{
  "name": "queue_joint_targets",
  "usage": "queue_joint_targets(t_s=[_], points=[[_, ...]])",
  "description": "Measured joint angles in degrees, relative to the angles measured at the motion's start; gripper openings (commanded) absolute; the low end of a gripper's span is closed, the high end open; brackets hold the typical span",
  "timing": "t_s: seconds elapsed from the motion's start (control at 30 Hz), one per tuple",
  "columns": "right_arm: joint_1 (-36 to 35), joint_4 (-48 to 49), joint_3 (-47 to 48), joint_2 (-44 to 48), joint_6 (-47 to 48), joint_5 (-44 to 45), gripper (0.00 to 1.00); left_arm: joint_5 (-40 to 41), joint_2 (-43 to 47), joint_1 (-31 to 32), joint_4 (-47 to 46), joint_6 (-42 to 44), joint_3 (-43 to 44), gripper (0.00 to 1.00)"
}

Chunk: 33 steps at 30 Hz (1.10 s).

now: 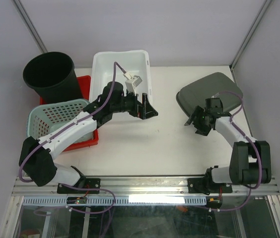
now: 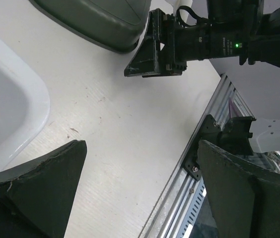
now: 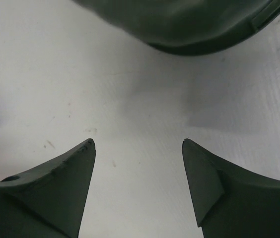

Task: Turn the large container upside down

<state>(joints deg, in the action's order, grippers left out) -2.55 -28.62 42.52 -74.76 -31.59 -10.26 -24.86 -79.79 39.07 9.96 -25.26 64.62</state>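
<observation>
Left gripper [image 1: 147, 110] and right gripper [image 1: 195, 125]: jaws open, empty. We see smooth grey plastic container [image 1: 204, 89], rounded-rectangular, base-up.

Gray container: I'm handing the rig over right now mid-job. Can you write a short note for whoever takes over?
Left end effector: open, empty, above the table beside the white tub.
Right end effector: open, empty, just short of the gray container, not touching it.
Container: on the table's right side, smooth base facing up.
Done: the flip looks complete.
Left: confirm it sits rim-down, then pull both arms back.
</observation>
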Motion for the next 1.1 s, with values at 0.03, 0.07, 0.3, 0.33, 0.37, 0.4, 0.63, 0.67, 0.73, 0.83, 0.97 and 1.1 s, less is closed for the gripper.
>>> queue_joint_targets(t_s=[0.03,0.07,0.3,0.33,0.37,0.4,0.63,0.67,0.73,0.83,0.97,1.1], points=[[-0.3,0.6,0.7,-2.2,0.0,1.4,0.73,0.4,0.0,0.0,-0.1,0.0,-0.2,0.99],[-0.3,1.2,1.0,-3.3,0.1,2.7,0.73,0.5,-0.2,0.0,-0.1,0.1,-0.3,0.99],[2.2,6.7,6.1,-9.2,0.9,7.5,0.71,0.9,-0.8,0.3,-0.1,0.3,-0.4,0.99],[2.3,7.8,6.8,-10.5,0.9,7.3,0.71,1.1,-0.8,0.3,-0.1,0.7,-0.4,0.99],[2.2,8.7,7.8,-12.0,0.9,6.9,0.71,1.5,-0.8,0.4,-0.1,1.1,-0.4,0.99],[1.8,9.8,8.7,-13.6,0.8,6.5,0.72,2.3,-0.8,0.4,0.1,1.7,-0.4,0.99],[-3.6,14.9,23.5,-27.5,-1.1,3.3,0.74,5.6,-0.8,0.4,2.1,4.0,1.5,0.99],[-4.2,15.8,26.2,-29.5,-1.4,2.6,0.75,6.0,-0.8,0.4,2.1,4.1,1.7,0.99],[-5.1,17.2,29.4,-32.0,-1.6,1.6,0.75,6.9,-0.8,0.4,2.1,4.3,1.7,0.99],[-6.6,17.7,30.5,-32.8,-1.1,1.4,0.73,7.9,-0.8,0.4,2.3,4.4,1.8,0.99],[-8.2,16.6,30.5,-32.8,0.9,0.6,0.64,10.0,-0.8,0.4,3.8,5.6,2.4,0.99],[-8.9,11.3,32.3,-33.8,4.4,1.7,0.40,13.9,-1.0,0.4,6.8,8.5,5.9,0.99]])
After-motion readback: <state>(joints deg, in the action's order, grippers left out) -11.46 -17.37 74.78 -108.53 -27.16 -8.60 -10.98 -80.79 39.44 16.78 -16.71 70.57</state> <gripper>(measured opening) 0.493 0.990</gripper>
